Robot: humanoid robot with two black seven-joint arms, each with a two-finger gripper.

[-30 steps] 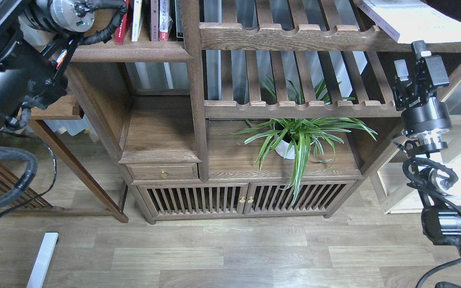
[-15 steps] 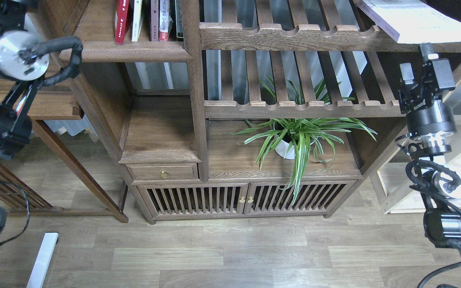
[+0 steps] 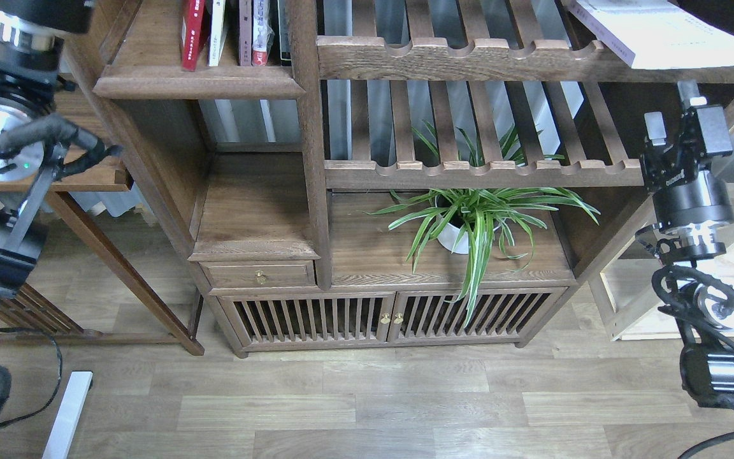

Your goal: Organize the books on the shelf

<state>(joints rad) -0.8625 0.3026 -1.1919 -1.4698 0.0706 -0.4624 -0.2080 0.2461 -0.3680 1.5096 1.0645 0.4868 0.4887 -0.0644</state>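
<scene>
Several thin books stand upright on the solid dark shelf point(image 3: 198, 81) at the top left, among them a red book point(image 3: 192, 32) and a white one point(image 3: 217, 29). A pale white-lilac book point(image 3: 657, 32) lies flat on the upper slatted rack at the top right. The yellow-green book is not in view. My right gripper point(image 3: 669, 111) is below that pale book, in front of the bookcase's right side, with its fingers apart and empty. My left arm point(image 3: 4, 140) is at the far left, and its gripper is above the top edge of the view.
A spider plant in a white pot point(image 3: 469, 220) stands on the lower board under the slatted rack point(image 3: 469, 172). Below are a small drawer point(image 3: 260, 275) and slatted cabinet doors point(image 3: 392, 315). A wooden side table point(image 3: 96, 182) stands at the left.
My left arm has pulled back from the books on the shelf, moving left. My right gripper has drifted slightly right and down.
</scene>
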